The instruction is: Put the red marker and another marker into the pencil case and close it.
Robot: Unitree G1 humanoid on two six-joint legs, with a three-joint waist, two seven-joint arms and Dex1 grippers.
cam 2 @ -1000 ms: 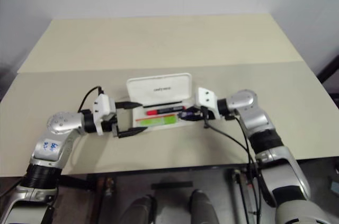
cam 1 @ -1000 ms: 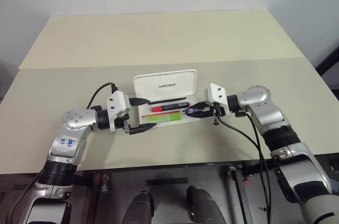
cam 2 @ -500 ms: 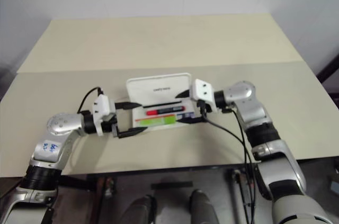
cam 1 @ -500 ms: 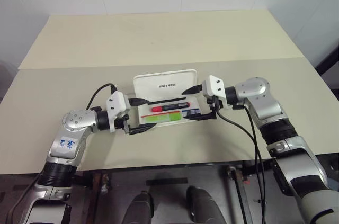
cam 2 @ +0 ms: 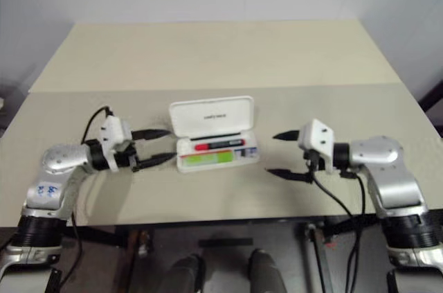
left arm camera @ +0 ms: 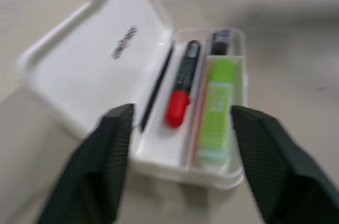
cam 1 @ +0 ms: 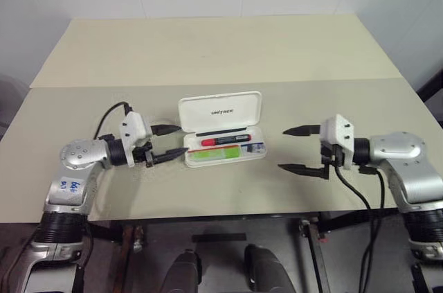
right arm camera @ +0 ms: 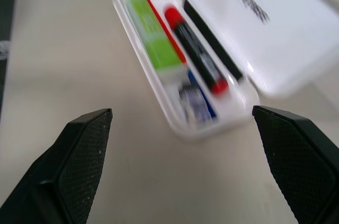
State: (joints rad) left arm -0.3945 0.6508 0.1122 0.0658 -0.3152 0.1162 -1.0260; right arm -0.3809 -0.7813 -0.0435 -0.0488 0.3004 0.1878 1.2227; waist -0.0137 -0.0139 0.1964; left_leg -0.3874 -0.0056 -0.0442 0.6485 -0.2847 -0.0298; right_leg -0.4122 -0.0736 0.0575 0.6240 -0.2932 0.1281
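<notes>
The white pencil case point(cam 1: 257, 146) lies in the middle of the table with its lid point(cam 1: 220, 108) standing open. Inside it the red marker point(cam 1: 225, 140) lies along the back. The lime-green marker point(cam 1: 213, 154) lies in front of it. My left gripper point(cam 1: 183, 138) is open just left of the case, fingertips pointing at its left end, nothing held. My right gripper point(cam 1: 282, 149) is wide open and empty, a short way off the case's right end. In the right wrist view the red marker point(right arm camera: 196, 57) and green marker point(right arm camera: 151, 33) lie side by side.
A thin red-and-blue stick point(right arm camera: 161, 25) and a small dark block point(right arm camera: 192, 102) also lie in the case. A seam point(cam 1: 311, 82) splits the table into a near and a far top. The table's front edge point(cam 1: 228, 213) runs close below both grippers.
My right gripper has opened and pulled away to the right from the case's right end. My left gripper has drawn back a little to the left, and its fingers now stand closer together.
</notes>
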